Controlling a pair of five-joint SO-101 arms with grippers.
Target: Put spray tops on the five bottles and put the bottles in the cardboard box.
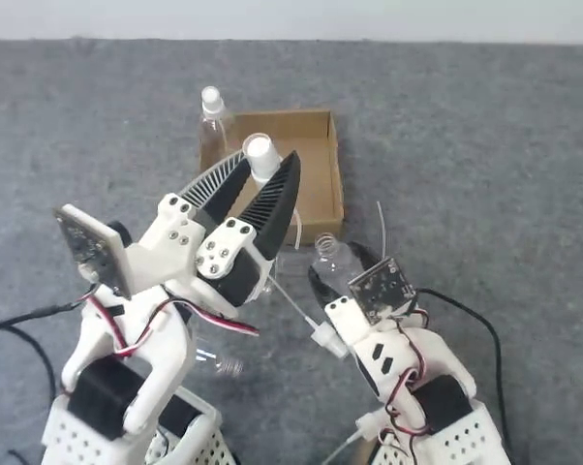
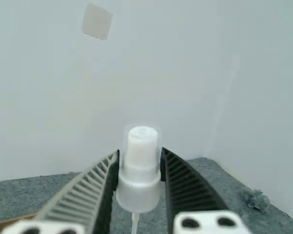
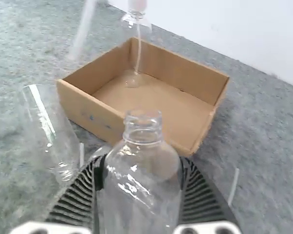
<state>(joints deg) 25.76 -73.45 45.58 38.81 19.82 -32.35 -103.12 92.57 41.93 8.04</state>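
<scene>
While the left claw (image 1: pixel 267 161) pinches one spray top (image 1: pixel 260 148) above the cardboard box (image 1: pixel 336 174), the right claw (image 3: pixel 140 168) grips one open bottle (image 3: pixel 142 131). One capped bottle (image 1: pixel 212 111) stands at the box's far corner, and two uncapped bottles lie on the desk (image 1: pixel 485 145).

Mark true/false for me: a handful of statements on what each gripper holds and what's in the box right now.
1. The left gripper is closed on a spray top. True.
2. The bottle in the right gripper already has its top on. False: its neck is open.
3. The cardboard box holds five bottles. False: one capped bottle stands in a corner of it.
4. A loose spray top lies on the carpet between the arms. True.
</scene>
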